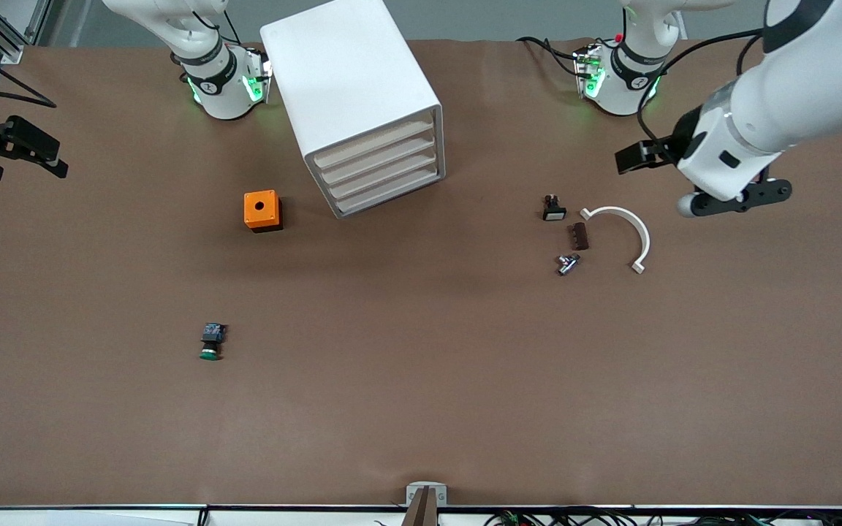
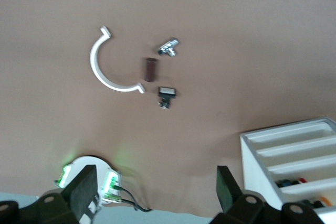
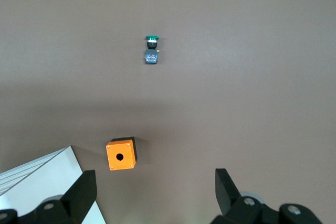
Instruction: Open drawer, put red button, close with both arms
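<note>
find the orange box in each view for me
Front view: the orange box sits on the table beside the white cabinet, toward the right arm's end.
Left wrist view: not in it.
Right wrist view: low in the picture, beside the cabinet's corner.
Shared landmark: the white cabinet.

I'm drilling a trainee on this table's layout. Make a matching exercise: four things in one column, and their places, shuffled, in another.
Things:
1. orange box
2. green-capped button
3. white curved bracket
4. drawer cabinet

Places:
A. nearest to the front camera of the four
B. toward the left arm's end of the table
C. tallest thing, farthest from the front camera
D. beside the cabinet, toward the right arm's end

Pairs: 1-D, 2-A, 3-B, 4-C
</note>
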Controlling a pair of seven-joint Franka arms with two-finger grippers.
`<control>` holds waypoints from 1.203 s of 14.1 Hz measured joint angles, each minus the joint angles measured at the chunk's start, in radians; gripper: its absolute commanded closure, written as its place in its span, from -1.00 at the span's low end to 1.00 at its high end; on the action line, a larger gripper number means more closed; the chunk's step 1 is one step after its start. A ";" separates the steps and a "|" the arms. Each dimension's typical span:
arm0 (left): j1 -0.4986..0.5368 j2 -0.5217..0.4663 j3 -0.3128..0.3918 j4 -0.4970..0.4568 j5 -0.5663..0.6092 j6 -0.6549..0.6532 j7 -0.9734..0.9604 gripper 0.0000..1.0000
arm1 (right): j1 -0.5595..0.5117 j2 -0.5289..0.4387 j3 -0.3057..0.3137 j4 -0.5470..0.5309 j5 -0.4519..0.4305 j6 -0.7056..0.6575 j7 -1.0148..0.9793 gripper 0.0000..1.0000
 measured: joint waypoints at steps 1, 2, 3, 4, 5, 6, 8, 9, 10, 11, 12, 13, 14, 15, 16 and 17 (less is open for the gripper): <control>0.023 0.000 0.000 -0.002 0.007 0.002 0.030 -0.99 | 0.000 -0.007 0.000 -0.011 0.000 0.003 0.000 -1.00; 0.048 0.000 0.000 -0.004 0.009 0.008 0.059 -0.99 | 0.000 -0.013 0.000 -0.017 0.000 0.004 0.000 -1.00; 0.074 0.000 0.001 -0.005 0.010 0.019 0.080 -0.99 | 0.000 -0.017 0.000 -0.022 0.000 0.008 0.000 -1.00; 0.096 0.000 0.001 -0.006 0.011 0.035 0.096 -0.99 | 0.000 -0.020 0.000 -0.025 0.000 0.012 0.000 -1.00; 0.113 0.000 0.001 -0.008 0.012 0.055 0.105 -0.99 | 0.000 -0.021 0.000 -0.026 -0.001 0.017 0.000 -1.00; 0.122 0.000 0.001 -0.009 0.019 0.076 0.109 -0.99 | 0.000 -0.021 -0.001 -0.027 -0.001 0.021 0.000 -1.00; 0.128 0.000 0.002 -0.016 0.031 0.116 0.111 -0.99 | 0.000 -0.021 -0.001 -0.027 -0.001 0.025 0.000 -1.00; 0.126 0.000 0.007 -0.022 0.033 0.135 0.118 -0.99 | 0.000 -0.021 -0.001 -0.027 -0.001 0.026 0.000 -1.00; 0.118 0.000 0.024 -0.030 0.034 0.147 0.136 -0.99 | 0.000 -0.021 -0.001 -0.027 -0.002 0.027 0.000 -1.00; 0.096 0.000 0.060 -0.036 0.034 0.153 0.158 -0.99 | 0.000 -0.021 -0.001 -0.027 -0.002 0.028 0.000 -1.00; 0.066 0.000 0.106 -0.041 0.034 0.159 0.177 -0.99 | 0.000 -0.021 -0.001 -0.026 -0.003 0.029 0.000 -1.00; 0.041 0.000 0.144 -0.048 0.034 0.170 0.187 -0.99 | 0.000 -0.021 -0.001 -0.024 -0.003 0.029 0.000 -1.00; 0.027 0.000 0.165 -0.059 0.034 0.188 0.191 -0.99 | 0.000 -0.021 -0.001 -0.022 -0.003 0.029 0.000 -1.00; 0.022 0.000 0.173 -0.074 0.034 0.212 0.191 -0.99 | 0.000 -0.021 -0.001 -0.019 -0.003 0.029 0.000 -1.00; 0.020 0.000 0.175 -0.091 0.034 0.239 0.191 -0.99 | 0.000 -0.021 -0.001 -0.018 -0.003 0.029 0.000 -1.00; 0.018 0.000 0.179 -0.108 0.034 0.268 0.191 -0.99 | 0.000 -0.021 -0.001 -0.018 -0.003 0.029 0.000 -1.00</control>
